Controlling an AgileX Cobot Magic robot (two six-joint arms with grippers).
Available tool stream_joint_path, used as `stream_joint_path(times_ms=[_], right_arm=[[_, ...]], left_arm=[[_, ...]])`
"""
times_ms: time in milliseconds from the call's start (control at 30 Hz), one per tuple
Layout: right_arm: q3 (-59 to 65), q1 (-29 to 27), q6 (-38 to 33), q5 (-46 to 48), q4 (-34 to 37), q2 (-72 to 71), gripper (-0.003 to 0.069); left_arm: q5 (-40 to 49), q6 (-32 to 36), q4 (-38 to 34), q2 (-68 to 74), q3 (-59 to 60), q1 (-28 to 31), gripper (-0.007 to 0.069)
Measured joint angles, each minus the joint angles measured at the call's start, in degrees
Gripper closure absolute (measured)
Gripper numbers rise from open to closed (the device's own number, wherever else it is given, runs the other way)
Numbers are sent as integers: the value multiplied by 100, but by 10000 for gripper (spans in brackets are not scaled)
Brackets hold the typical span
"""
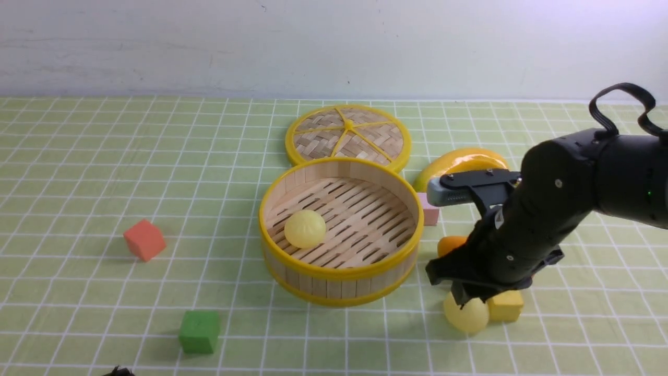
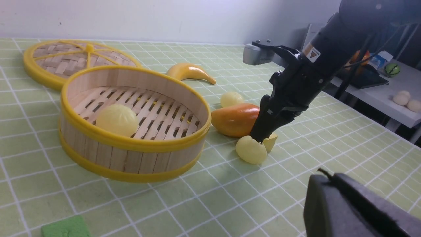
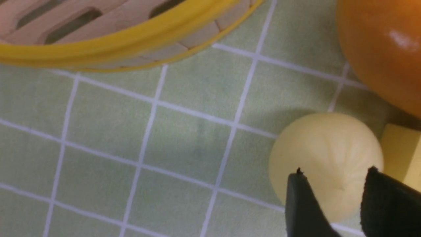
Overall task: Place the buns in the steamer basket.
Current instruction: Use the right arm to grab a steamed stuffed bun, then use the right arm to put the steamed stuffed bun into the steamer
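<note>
The steamer basket stands mid-table with one bun on its slatted floor; both also show in the left wrist view, the basket and that bun. A second bun lies on the mat to the basket's right, between the basket and a yellow cube. My right gripper is open, just above this bun, its fingertips spread over the bun's top. A third bun sits behind the mango. My left gripper is shut and empty, raised at the near left.
The flat woven lid lies behind the basket, and a banana lies to its right. A pink cube sits behind the basket's right side. A red cube and a green cube lie on the left.
</note>
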Motion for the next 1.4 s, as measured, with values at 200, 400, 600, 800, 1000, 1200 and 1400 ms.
stream_joint_path(times_ms=[200, 400, 600, 800, 1000, 1200, 1400], right_arm=[[0, -42, 37, -266, 46, 328, 393], [-32, -198, 131, -337, 69, 450, 411], [-36, -203, -149, -253, 98, 450, 611], [-36, -203, -372, -15, 226, 323, 659], [-74, -88, -503, 145, 295, -476, 657], [-990, 467, -687, 49, 303, -539, 654], [-2113, 584, -714, -56, 269, 549, 650]], left_arm=[[0, 0, 0, 0, 0, 0, 638], [0, 0, 0, 0, 6, 0, 638], [0, 0, 0, 0, 6, 0, 637], [0, 0, 0, 0, 6, 0, 637], [-41, 0, 0, 0, 6, 0, 636], [-41, 0, 0, 0, 6, 0, 629], [-41, 0, 0, 0, 6, 0, 627]])
